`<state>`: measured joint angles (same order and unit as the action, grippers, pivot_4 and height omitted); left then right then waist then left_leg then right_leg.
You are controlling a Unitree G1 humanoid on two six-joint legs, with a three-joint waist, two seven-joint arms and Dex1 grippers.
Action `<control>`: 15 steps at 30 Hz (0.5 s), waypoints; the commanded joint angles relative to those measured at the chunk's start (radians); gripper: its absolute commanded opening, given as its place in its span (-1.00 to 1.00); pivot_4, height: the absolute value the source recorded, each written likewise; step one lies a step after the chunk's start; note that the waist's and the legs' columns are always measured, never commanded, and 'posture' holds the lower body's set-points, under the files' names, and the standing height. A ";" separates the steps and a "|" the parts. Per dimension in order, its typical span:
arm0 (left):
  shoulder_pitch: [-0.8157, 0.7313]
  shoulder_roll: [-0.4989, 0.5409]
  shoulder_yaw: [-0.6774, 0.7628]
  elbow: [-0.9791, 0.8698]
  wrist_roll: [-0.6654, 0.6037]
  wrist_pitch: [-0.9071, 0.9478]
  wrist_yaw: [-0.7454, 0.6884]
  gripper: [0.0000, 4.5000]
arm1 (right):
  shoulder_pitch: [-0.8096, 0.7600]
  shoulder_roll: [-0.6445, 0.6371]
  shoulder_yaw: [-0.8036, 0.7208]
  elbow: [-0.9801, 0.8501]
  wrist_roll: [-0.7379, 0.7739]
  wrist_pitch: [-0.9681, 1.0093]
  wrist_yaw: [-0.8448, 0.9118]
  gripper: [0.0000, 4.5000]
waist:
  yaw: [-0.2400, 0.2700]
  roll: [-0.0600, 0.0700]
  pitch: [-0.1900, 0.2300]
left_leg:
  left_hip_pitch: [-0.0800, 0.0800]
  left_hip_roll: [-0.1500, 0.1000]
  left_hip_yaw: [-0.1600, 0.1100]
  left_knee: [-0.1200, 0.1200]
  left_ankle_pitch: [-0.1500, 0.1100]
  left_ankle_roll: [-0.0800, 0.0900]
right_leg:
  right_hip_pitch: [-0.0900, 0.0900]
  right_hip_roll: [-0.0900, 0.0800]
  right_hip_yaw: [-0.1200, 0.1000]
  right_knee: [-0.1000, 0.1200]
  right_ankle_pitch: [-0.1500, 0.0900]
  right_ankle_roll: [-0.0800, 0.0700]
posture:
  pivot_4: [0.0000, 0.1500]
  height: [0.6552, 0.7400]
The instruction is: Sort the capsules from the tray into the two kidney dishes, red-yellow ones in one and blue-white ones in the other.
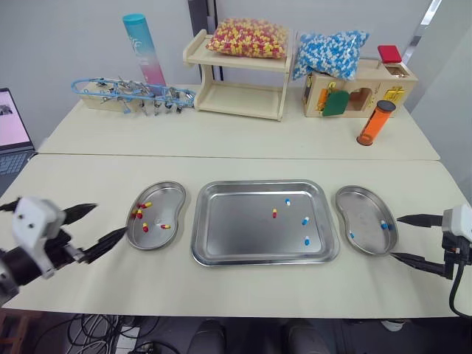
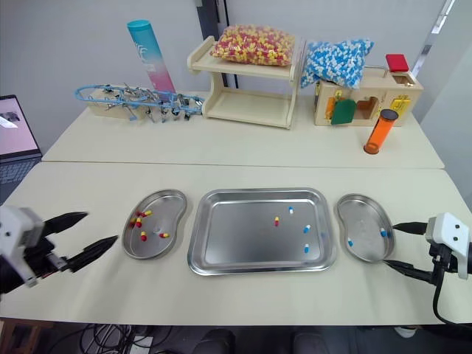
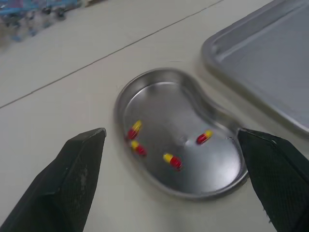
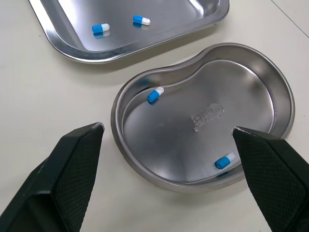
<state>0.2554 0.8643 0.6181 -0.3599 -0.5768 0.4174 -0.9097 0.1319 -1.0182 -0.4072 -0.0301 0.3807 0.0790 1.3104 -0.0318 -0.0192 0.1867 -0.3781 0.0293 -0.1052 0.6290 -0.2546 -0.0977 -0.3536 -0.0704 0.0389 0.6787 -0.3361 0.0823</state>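
Note:
The steel tray lies at the table's centre, holding one red-yellow capsule and three blue-white capsules. To its left, the left kidney dish holds several red-yellow capsules. My left gripper hovers open just left of that dish, with nothing between its fingers. The right kidney dish holds two blue-white capsules. My right gripper is open at that dish's right edge, also holding nothing.
On the back table stand a wooden shelf with a bag of red-yellow capsules, a bag of blue-white capsules on a wooden box, an orange tube, a pink-blue cylinder and an instrument rack. A laptop sits far left.

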 commanded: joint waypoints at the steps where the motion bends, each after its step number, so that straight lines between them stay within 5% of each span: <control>1: -0.089 0.033 -0.091 -0.075 -0.050 0.046 -0.014 1.00 | 0.000 0.003 -0.023 -0.114 0.060 0.049 -0.017 1.00 | 0.000 0.000 0.000 | 0.000 0.000 0.000 0.000 0.000 0.000 | 0.000 0.000 0.000 0.000 0.000 0.000 | 1.00 1.00; 15: -0.455 -0.148 -0.515 -0.123 -0.057 0.199 0.131 1.00 | -0.001 0.066 0.000 -0.468 0.206 0.281 -0.181 1.00 | 0.003 0.000 0.000 | -0.001 0.000 -0.001 0.001 0.000 0.000 | 0.000 0.000 -0.001 0.000 0.000 0.000 | 1.00 1.00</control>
<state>-0.1739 0.7275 0.1299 -0.4643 -0.6380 0.6117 -0.7925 0.1387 -0.9573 -0.3968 -0.4506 0.5547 0.3426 1.1480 -0.0291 -0.0192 0.1867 -0.3792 0.0291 -0.1061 0.6301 -0.2545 -0.0978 -0.3535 -0.0703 0.0383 0.6790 -0.3359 0.0825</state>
